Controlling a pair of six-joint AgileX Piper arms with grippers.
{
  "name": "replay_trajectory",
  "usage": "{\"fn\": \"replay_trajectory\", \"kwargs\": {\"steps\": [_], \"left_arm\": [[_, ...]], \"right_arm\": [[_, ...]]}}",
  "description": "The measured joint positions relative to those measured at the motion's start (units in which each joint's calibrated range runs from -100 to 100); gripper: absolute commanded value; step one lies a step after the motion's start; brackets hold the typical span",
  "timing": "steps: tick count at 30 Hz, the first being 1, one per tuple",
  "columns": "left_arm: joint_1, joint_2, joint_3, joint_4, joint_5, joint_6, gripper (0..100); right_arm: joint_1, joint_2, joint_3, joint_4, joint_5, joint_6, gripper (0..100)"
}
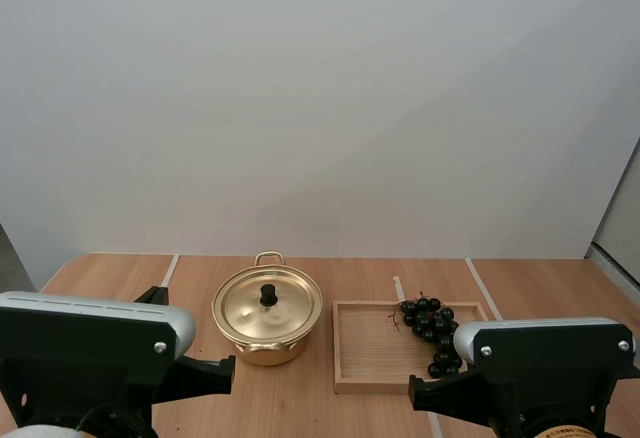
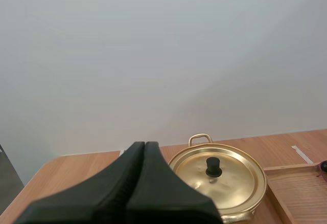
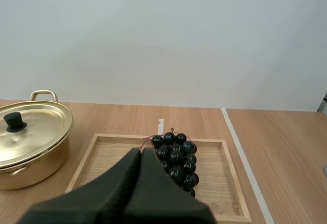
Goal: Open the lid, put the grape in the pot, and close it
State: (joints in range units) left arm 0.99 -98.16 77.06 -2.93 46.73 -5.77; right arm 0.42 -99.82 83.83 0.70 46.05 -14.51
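pot (image 1: 265, 350) lidded, grapes (image 1: 431, 328) on tray (image 1: 370, 354)

A shallow wooden tray (image 1: 368, 353) lies flat on the table (image 1: 120, 273), a little right of the middle in the high view. Thin white tape lines (image 1: 482, 286) run over the wooden top, and a short one ends just behind the tray.

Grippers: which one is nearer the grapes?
The right gripper: shut, it points at the grapes in the tray. The left gripper, also shut, faces the pot instead.
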Motion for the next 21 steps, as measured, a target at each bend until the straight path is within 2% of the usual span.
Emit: {"fn": "replay_trajectory", "kwargs": {"steps": [2,3,7,9,10,14,15,21], "left_arm": [[0.0,2.4,-0.6,0.0,1.2,-0.6,14],[0.0,3.7,-0.9,0.0,1.8,-0.7,18],[0.0,8.8,-3.0,0.1,5.3,-1.0,39],[0.0,12.6,-5.2,0.1,6.7,-1.0,50],[0.0,14.7,-6.4,0.1,7.9,-1.0,58],[0.0,21.3,-9.6,0.1,11.3,-1.0,95],[0.0,23.2,-10.4,0.1,12.4,-1.0,100],[0.0,35.9,-14.2,0.2,16.8,-0.6,100]], "right_arm": [[0.0,0.0,-0.4,0.0,0.1,0.0,0],[0.0,0.4,-0.7,0.0,0.1,0.0,7],[0.0,4.1,-2.7,0.0,0.9,0.0,52],[0.0,7.9,-4.6,0.0,2.2,0.0,85],[0.0,10.7,-5.9,0.0,3.2,0.0,100],[0.0,18.4,-9.2,-0.3,8.7,0.0,100],[0.0,19.6,-10.0,-0.3,9.4,0.0,100],[0.0,28.2,-14.0,-0.3,14.0,0.0,100]]}}
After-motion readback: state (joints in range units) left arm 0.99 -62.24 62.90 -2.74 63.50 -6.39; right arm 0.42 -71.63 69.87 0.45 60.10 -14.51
